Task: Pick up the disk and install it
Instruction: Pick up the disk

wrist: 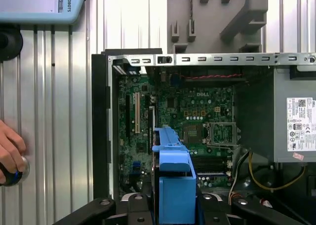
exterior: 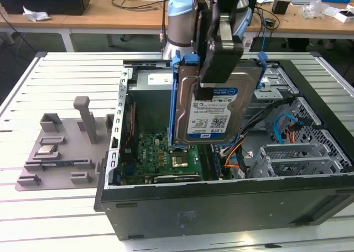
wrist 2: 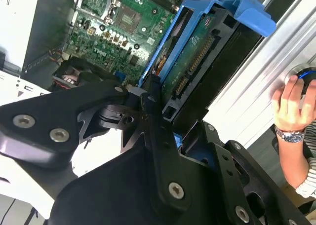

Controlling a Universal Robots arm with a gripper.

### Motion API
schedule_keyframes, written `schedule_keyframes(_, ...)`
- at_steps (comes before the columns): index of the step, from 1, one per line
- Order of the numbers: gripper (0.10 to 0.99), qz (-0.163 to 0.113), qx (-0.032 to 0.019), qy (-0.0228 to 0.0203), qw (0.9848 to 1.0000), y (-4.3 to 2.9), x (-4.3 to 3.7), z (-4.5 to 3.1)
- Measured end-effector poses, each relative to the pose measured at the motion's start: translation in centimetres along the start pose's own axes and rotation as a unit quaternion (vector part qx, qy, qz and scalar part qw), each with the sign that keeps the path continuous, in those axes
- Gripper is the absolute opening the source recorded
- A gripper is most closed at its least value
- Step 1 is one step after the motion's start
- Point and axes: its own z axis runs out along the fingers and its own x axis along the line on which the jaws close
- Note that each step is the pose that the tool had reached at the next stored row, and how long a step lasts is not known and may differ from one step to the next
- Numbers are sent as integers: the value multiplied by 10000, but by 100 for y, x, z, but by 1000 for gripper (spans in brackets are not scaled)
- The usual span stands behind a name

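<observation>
Silver, blue-framed rectangular disk [exterior: 220, 111] hangs clamped between the jaws of the black gripper [exterior: 215, 79] above the open black computer case [exterior: 221, 213], not yet installed.

The disk [exterior: 217, 97] is silver with a white-and-blue label [exterior: 210, 119], framed by a blue carrier [exterior: 176, 97]. The motherboard [exterior: 160, 152] is green, the computer case [exterior: 221, 213] black, the fixture tray [exterior: 61, 166] grey, and the tabletop [exterior: 33, 219] silver with ribbed stripes.
</observation>
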Motion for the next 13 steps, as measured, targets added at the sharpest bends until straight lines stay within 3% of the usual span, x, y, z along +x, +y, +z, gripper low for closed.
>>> schedule_keyframes(6, 361, 0, 0, 0, 10000, -198, -1, -2)
schedule_keyframes(13, 361, 0, 0, -1, 10000, -504, -3, -1)
